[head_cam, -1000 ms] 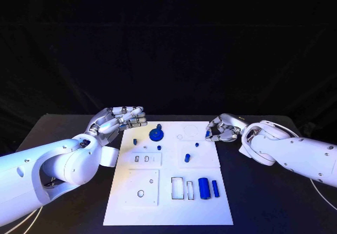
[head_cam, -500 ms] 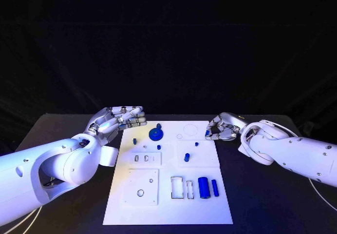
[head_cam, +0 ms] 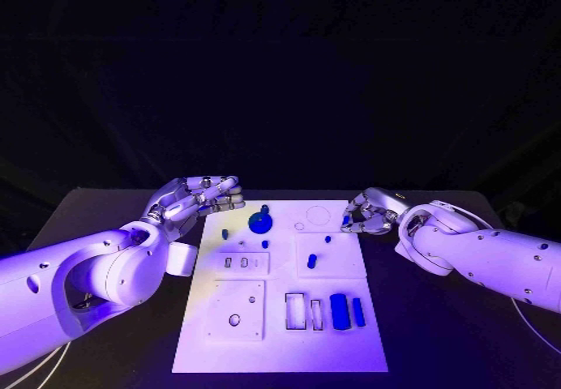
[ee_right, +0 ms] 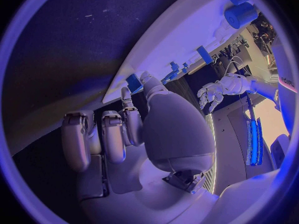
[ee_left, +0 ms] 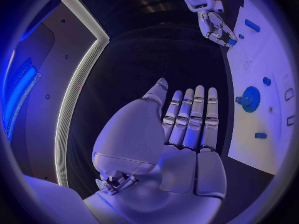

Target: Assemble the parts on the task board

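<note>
Board (head_cam: 280,340) centre frame on bench (head_cam: 444,340); left hand (head_cam: 196,198) wide at upper-left corner, right hand (head_cam: 370,212) pinching blue part (head_cam: 347,219) at upper-right edge.

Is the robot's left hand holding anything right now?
No, it is open: the left hand shows straight fingers, a bare palm, beside the task board.

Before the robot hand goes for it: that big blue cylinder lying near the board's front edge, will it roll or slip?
The big blue cylinder lies on its side on the flat white task board, so a sideways nudge would probably roll it. Its surface looks smooth, so it may slip in a light pinch. It looks rigid, probably light plastic.
</note>
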Robot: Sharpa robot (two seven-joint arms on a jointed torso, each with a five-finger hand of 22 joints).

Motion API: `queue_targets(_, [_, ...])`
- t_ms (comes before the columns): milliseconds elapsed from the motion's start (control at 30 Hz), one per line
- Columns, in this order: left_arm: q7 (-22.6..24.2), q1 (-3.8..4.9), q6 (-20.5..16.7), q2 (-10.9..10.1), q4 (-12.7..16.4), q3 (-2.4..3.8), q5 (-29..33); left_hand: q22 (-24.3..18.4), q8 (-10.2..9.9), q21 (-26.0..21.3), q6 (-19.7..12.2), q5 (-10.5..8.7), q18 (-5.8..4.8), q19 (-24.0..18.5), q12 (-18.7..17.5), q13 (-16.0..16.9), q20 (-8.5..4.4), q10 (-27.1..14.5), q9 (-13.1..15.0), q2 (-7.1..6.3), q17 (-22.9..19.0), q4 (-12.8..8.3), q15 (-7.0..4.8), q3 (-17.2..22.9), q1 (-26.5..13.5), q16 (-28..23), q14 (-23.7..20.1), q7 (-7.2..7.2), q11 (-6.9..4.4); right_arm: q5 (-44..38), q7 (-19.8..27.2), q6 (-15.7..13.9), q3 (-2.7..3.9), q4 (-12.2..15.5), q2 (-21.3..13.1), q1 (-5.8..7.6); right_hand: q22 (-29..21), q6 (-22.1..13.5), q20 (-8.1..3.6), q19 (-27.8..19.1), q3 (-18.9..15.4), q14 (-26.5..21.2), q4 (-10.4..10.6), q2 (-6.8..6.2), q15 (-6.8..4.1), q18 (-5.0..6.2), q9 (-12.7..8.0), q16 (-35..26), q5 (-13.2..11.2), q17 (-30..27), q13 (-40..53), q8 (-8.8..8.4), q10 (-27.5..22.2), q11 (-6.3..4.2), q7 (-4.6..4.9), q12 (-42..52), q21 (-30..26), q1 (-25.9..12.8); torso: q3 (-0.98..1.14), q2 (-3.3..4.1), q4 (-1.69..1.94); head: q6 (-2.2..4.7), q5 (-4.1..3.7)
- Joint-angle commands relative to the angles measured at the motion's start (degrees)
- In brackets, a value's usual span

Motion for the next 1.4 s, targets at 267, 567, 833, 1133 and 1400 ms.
queue_targets(267, [0.1, 0.02, 1.4, 0.0, 0.1, 0.02, 0.0, -0.1, -0.4, -0.3, 0.1, 0.26, 0.38, 0.0, -0.2, 0.0, 0.04, 0.0, 0.0, 0.69, -0.1, -0.4, 0.27, 0.2, 0.1, -0.4, 0.0, 0.45, 0.27, -0.9, -0.8, -1.4, 0.01, -0.1, 0.1, -0.07, 12.3, 0.8, -1.0, 4.5, 1.4, 6.0, -1.0, 3.05, -0.96, 0.0, 0.7, 0.2, -0.2, 15.1, 8.0, 1.78, 0.4, -0.99, -0.66, 0.6, 0.4, 2.4, 0.04, -0.02, -0.01, -0.01, 0.05])
queue_targets(567, [0.0, 0.02, 1.4, 0.0, 0.1, 0.02, 0.0, -0.1, -0.4, -0.3, 0.1, 0.26, 0.38, 0.0, -0.2, 0.0, 0.04, 0.0, 0.0, 0.69, -0.1, -0.4, 0.28, 0.2, 0.1, -0.4, 0.0, 0.46, 0.28, -0.7, 0.0, -3.0, 0.02, 0.2, 0.0, -0.07, 12.8, 1.4, -1.58, 4.7, 4.6, 6.0, -2.3, 5.7, -1.6, -0.13, 1.4, 0.2, 0.4, 15.1, 8.5, 3.52, 0.9, -1.73, -1.48, 1.1, 0.8, 4.6, 0.05, -0.03, -0.05, -0.05, 0.1])
queue_targets(833, [-0.1, 0.02, 1.5, -0.1, 0.0, 0.01, 0.0, -0.1, -0.4, -0.3, 0.1, 0.26, 0.38, 0.0, -0.2, 0.0, 0.04, 0.0, 0.0, 0.69, -0.1, -0.4, 0.28, 0.2, 0.1, -0.4, 0.0, 0.46, 0.28, -0.7, 0.6, -5.3, 0.1, 2.3, -0.5, -0.06, 12.9, 1.3, -1.8, 4.8, 5.8, 6.0, -2.5, 6.3, -1.79, -0.17, 1.8, 0.2, 0.6, 15.1, 8.6, 4.17, 1.2, -1.92, -1.67, 1.2, 1.0, 4.7, 0.03, -0.07, -0.04, -0.24, 0.16])
queue_targets(1133, [-0.2, 0.02, 1.6, 0.1, -0.8, -0.08, 0.0, -0.2, -0.4, -0.3, 0.1, 0.25, 0.38, 0.0, -0.3, 0.0, 0.04, 0.0, 0.0, 0.69, -0.1, -0.4, 0.28, 0.2, 0.0, -0.4, 0.0, 0.48, 0.29, -3.7, -3.0, -5.5, 0.44, 10.0, -1.2, 1.65, 12.9, 1.0, -1.9, 4.8, 5.3, 6.0, -1.1, 4.76, -1.82, -0.17, 2.1, 0.2, 1.2, 15.1, 8.9, 5.07, 1.6, -1.93, -1.69, 1.5, 0.9, 1.4, -0.15, -0.45, -0.06, -0.51, 1.05])
queue_targets(1400, [-0.2, 0.02, 1.7, 1.1, -2.4, -0.3, 0.0, -0.2, -0.4, -0.3, 0.1, 0.25, 0.38, 0.0, -0.3, 0.0, 0.04, 0.0, 0.0, 0.69, -0.1, -0.4, 0.28, 0.2, 0.0, -0.4, 0.0, 0.48, 0.29, -7.8, -6.6, -4.0, 0.39, 13.6, 3.3, 2.42, 12.9, 1.1, -1.93, 4.8, 5.4, 6.0, -0.7, 4.94, -1.87, -0.17, 2.2, 0.2, 1.3, 15.1, 9.0, 5.38, 1.7, -2.02, -1.83, 1.6, 0.9, 0.8, -0.36, -1.02, 0.36, -1.5, 3.1])
